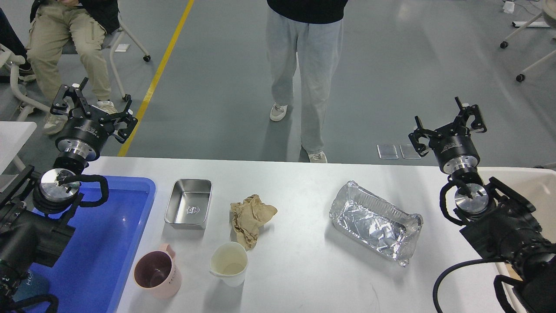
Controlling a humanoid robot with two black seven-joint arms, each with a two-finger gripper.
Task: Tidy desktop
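The white desktop (299, 261) carries a steel rectangular tray (189, 203), a crumpled brown paper (250, 216), a foil container (376, 222), a pink mug (155, 274) and a white paper cup (229, 263). My left gripper (92, 107) hovers high over the desktop's far left corner, its fingers spread open and holding nothing. On the far right my right gripper (450, 118) also stands open and empty, raised beyond the back edge, well right of the foil container.
A blue plastic tray (108, 243) lies at the left under my left arm. An off-white bin (527, 187) sits at the right under my right arm. A person (306, 78) stands just behind the desktop; another sits on a chair at the far left.
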